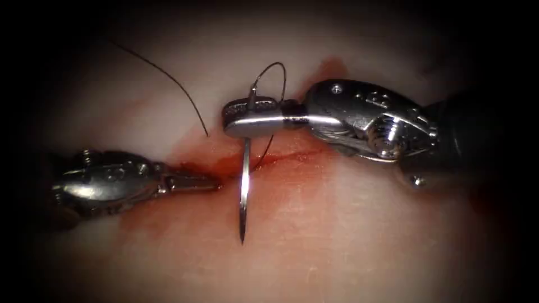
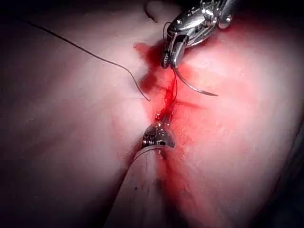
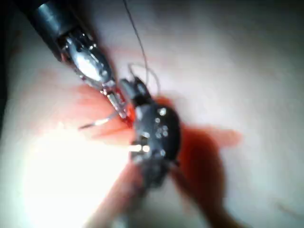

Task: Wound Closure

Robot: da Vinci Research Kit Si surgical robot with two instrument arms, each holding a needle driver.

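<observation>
Endoscope view: right pincer (image 1: 238,119) is clamped on the needle (image 1: 244,185) near its thread end, the point free above the tissue (image 1: 348,224); left pincer (image 1: 216,182) is together at the cut (image 1: 286,157), whether it holds tissue I cannot tell.
Left wrist view: thread (image 2: 95,56) lies left of the cut.
Right wrist view: needle tip (image 3: 88,125) is beside both tools.

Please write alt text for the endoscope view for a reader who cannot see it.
The right arm's metal tool grips a curved steel needle near its thread end, its point free above the pale tissue. The left arm's tool rests shut at the red cut; thin dark thread trails away.
</observation>
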